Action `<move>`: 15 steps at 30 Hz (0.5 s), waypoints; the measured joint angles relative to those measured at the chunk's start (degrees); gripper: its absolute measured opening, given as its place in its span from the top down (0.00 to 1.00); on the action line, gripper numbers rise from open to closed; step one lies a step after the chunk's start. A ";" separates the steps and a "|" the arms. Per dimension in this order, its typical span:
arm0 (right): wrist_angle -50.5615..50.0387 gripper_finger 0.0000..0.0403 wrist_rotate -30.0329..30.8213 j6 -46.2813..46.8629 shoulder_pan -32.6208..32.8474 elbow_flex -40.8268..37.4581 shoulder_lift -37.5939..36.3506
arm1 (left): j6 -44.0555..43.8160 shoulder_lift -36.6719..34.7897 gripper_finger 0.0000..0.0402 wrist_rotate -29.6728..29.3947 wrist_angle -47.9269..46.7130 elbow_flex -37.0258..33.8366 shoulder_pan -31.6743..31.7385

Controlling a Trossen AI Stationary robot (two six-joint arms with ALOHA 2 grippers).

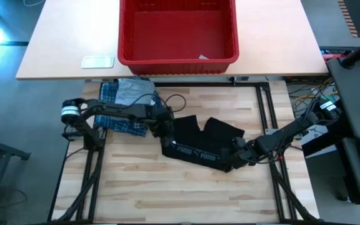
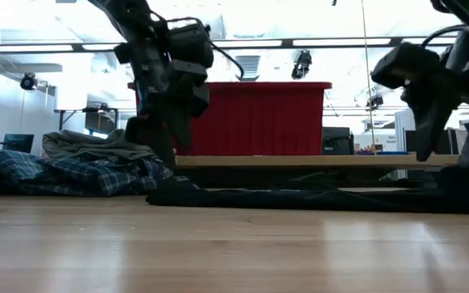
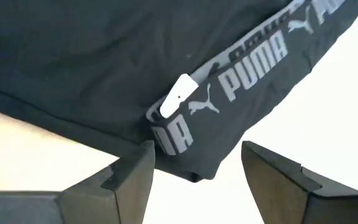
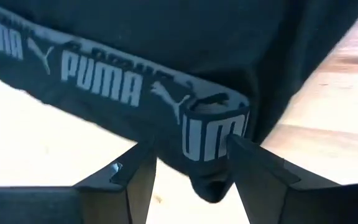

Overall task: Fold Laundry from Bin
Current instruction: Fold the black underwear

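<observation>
Step in hand, as I judge it: laying out and folding the small black garment [image 1: 199,142], which lies flat on the wooden surface [image 1: 186,187] at the centre of the high view, its grey lettered waistband [image 1: 195,154] along the lower edge.

Left hand [image 1: 165,145]: at the waistband's left end, centre-left of the high view. In the left wrist view the fingers [image 3: 132,177] are spread wide, the band's corner lying between them; nothing gripped yet.

Right hand [image 1: 235,159]: at the waistband's right end, lower centre-right. In the right wrist view the fingers [image 4: 135,177] stand apart on either side of the band's folded end, not clamped; whether they touch the cloth, I cannot tell.

Next move, I judge: both hands close on the band's two ends, then lift evenly to fold.

Further back, upper left: plaid shirt [image 1: 120,119] with grey T-shirt [image 1: 133,92] on top, piled.

Farthest, top centre: red bin [image 1: 177,34]; only a small pale scrap visible inside.
</observation>
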 joint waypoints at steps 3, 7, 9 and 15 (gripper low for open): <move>-0.41 0.55 -0.49 2.01 -0.47 -0.61 1.44 | 0.87 -1.17 0.44 -1.94 0.00 0.00 -0.03; -0.55 0.58 -3.03 1.16 -1.09 -0.98 4.31 | 2.40 0.27 0.44 -2.02 1.10 -0.77 -0.09; -0.61 0.62 -2.61 0.99 -1.07 -0.59 5.08 | 3.24 1.06 0.44 -2.01 1.89 -1.60 -0.17; -1.90 0.85 1.49 -1.69 -1.07 1.62 5.35 | 2.56 1.39 0.44 3.18 4.18 -4.11 0.05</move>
